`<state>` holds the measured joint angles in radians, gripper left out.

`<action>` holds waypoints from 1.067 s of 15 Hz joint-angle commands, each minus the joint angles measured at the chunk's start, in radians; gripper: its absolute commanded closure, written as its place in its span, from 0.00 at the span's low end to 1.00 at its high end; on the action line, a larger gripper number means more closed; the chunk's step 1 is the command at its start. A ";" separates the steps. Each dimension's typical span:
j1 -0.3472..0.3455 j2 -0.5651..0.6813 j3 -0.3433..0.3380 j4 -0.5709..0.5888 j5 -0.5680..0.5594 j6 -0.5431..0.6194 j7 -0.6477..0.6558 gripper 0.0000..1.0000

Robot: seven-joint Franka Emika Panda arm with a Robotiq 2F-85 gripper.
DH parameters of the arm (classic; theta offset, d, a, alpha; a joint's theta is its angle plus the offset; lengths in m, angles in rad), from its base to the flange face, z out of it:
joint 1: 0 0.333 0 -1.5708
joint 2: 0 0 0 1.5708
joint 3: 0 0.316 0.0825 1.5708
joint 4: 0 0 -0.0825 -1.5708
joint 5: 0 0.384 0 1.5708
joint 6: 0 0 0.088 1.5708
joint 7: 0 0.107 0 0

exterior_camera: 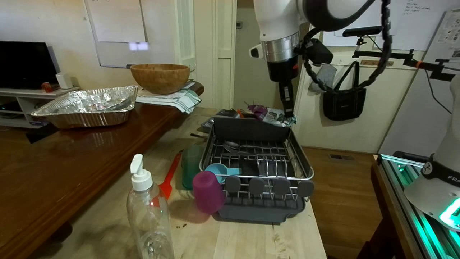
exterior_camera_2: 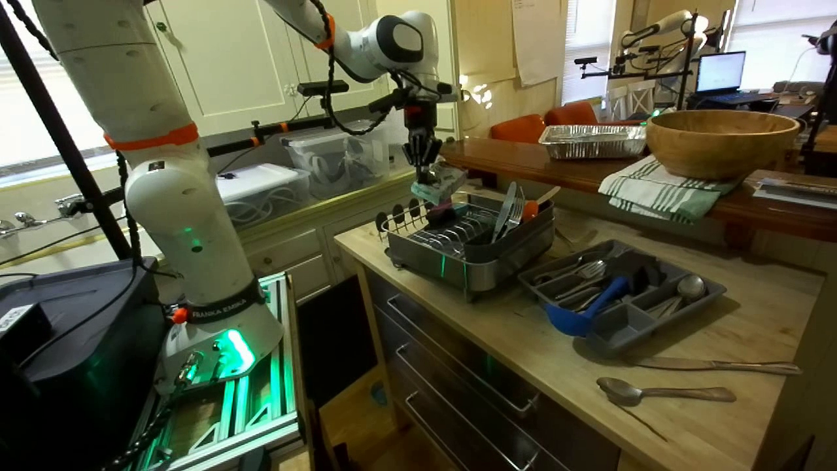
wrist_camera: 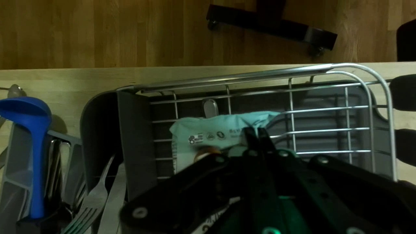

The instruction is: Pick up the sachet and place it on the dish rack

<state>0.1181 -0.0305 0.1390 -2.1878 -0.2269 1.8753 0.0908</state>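
The sachet [exterior_camera: 275, 117] is a soft packet with purple and pale teal-white parts. It shows in an exterior view [exterior_camera_2: 439, 190] and its teal printed side shows in the wrist view [wrist_camera: 208, 131]. My gripper [exterior_camera: 288, 113] points down and is shut on one end of the sachet; its fingertips pinch creased teal film in the wrist view [wrist_camera: 256, 130]. The sachet hangs over the wire tines of the dark grey dish rack [exterior_camera: 251, 129], which also shows in an exterior view [exterior_camera_2: 480, 275] and the wrist view [wrist_camera: 138, 146]. Gripper links hide part of the sachet.
The rack holds cutlery and a light blue scoop [exterior_camera: 217, 171]. A magenta cup [exterior_camera: 208, 192], green cup [exterior_camera: 192, 167], red spatula [exterior_camera: 170, 176] and pump bottle [exterior_camera: 149, 219] stand or lie beside it. A cutlery tray [exterior_camera_2: 614, 337] lies near the rack's utensil end.
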 commanded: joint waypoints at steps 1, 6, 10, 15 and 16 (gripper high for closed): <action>-0.016 0.198 -0.027 0.161 0.058 -0.030 -0.123 0.99; 0.000 0.340 -0.013 0.289 0.121 -0.082 -0.168 0.99; 0.008 0.425 -0.037 0.370 0.076 -0.116 -0.121 0.99; 0.015 0.567 -0.075 0.544 -0.018 -0.236 -0.130 0.99; 0.016 0.597 -0.080 0.581 -0.031 -0.259 -0.134 0.99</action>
<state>0.1190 0.4565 0.0773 -1.7487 -0.2170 1.7079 -0.0408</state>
